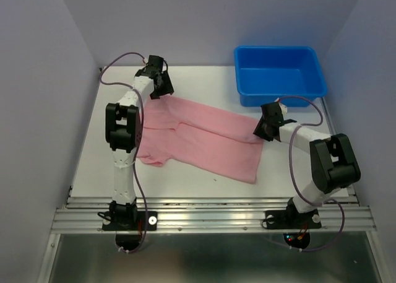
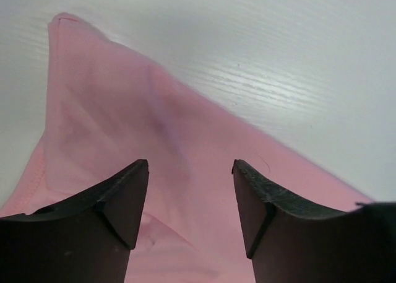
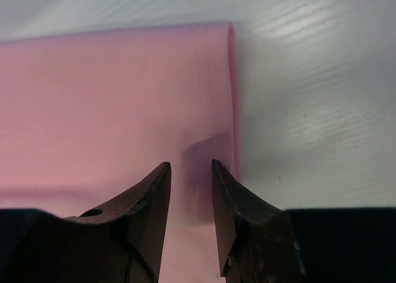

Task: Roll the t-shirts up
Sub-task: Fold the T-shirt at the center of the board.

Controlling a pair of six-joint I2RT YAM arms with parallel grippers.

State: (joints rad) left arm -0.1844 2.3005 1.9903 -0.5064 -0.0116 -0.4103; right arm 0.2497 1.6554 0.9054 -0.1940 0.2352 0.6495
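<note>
Left gripper hangs wide open, right gripper barely parted, both empty above the t-shirt. Thin, limp, light fabric; I'd pinch its right-end corners.

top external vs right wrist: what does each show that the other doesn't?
Only top external: the whole pink t-shirt partly folded, the blue bin at the far right, both arms, and the left pincer over the t-shirt's far left corner. Only right wrist: the t-shirt's right edge close up, and the narrow gap between the right pincer fingers, with nothing gripped in it. Both: the t-shirt, the white table, and the right pincer at the t-shirt's right edge.
</note>
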